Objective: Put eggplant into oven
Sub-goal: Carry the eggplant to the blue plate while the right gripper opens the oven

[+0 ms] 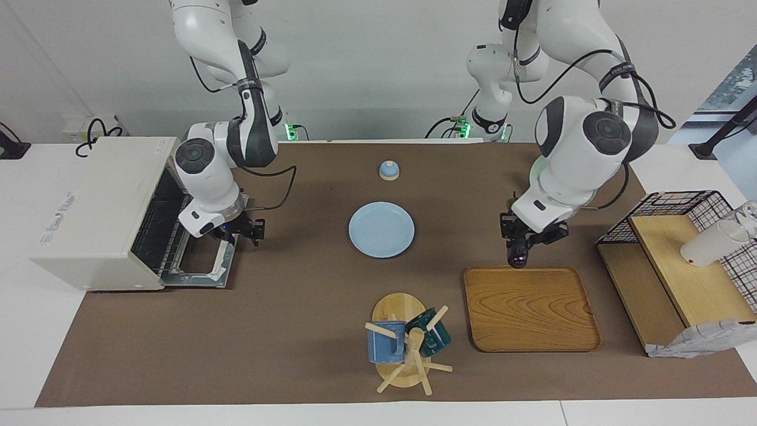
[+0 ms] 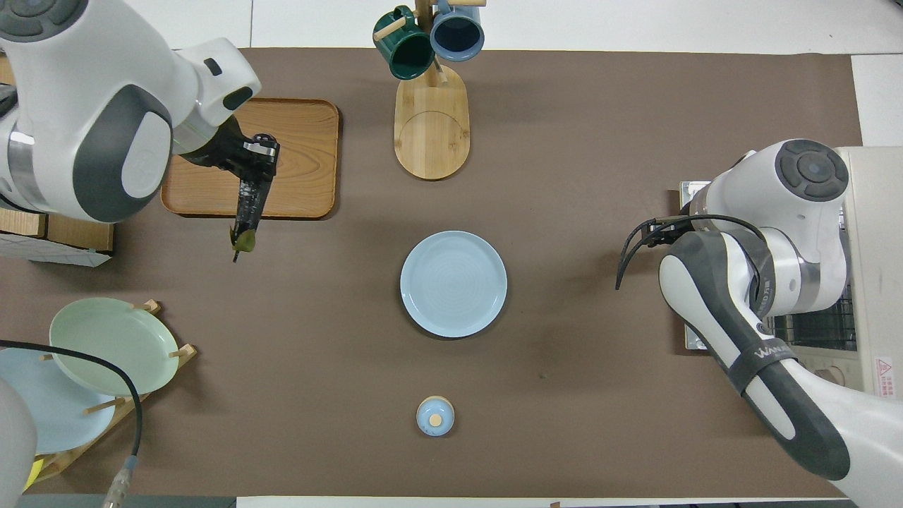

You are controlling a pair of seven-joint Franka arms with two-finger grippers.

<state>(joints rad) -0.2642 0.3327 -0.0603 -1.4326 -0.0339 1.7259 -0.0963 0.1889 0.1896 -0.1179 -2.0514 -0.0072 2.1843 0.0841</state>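
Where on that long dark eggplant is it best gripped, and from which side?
Grip the eggplant across its body near the blunt end, from above, as the left gripper does over the wooden tray. It is narrow enough for the jaws, and it is held roughly level, stem tip toward the robots, ready for the oven.

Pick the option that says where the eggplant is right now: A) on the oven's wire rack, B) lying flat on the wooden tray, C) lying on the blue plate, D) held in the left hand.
D: the left hand grips the eggplant in the air, by the wooden tray's edge nearer the robots.
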